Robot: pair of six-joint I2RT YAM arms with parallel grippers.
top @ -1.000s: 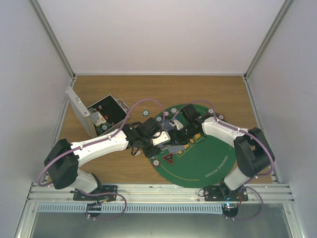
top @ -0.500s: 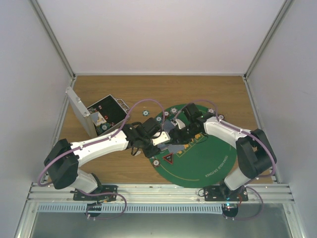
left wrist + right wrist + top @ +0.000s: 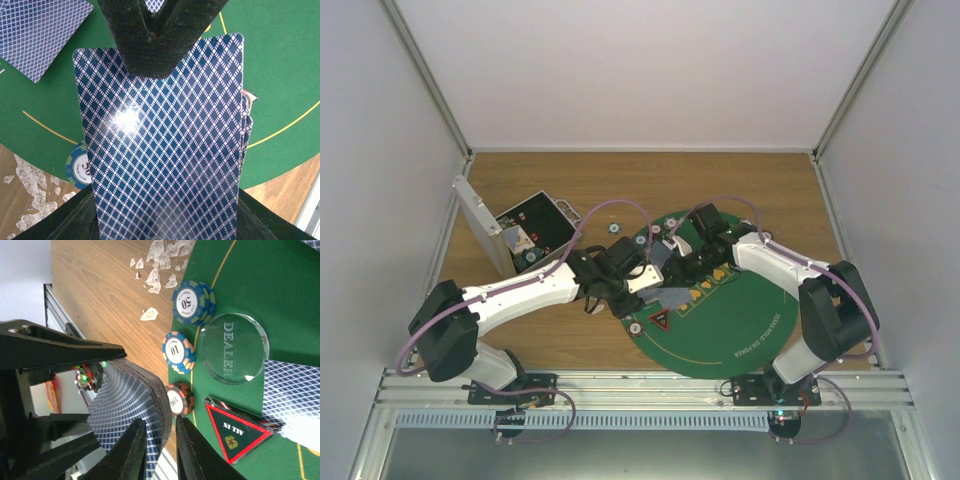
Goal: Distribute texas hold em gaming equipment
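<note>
My left gripper point(image 3: 165, 222) is shut on a deck of blue-backed playing cards point(image 3: 160, 140), held over the near left rim of the green mat point(image 3: 740, 320). My right gripper point(image 3: 160, 450) has its fingers point(image 3: 150, 45) closed round the deck's far end point(image 3: 130, 395), one on the top card and one beneath. On the mat below lie a blue 50 chip point(image 3: 190, 302), a 10 chip point(image 3: 177, 351), a 100 chip point(image 3: 179, 399), a clear dealer button point(image 3: 232, 347) and a red-edged all-in triangle point(image 3: 235, 432). Another face-down card point(image 3: 40, 35) lies on the felt.
An open silver case point(image 3: 510, 235) stands at the back left on the wooden table. A loose chip point(image 3: 614, 227) sits on the wood behind the mat. White scuffs point(image 3: 160, 260) mark the wood beside the mat's rim. Orange symbols are printed mid-mat.
My right gripper's fingers have closed in on the end of the deck. The left arm has stayed put with the deck.
</note>
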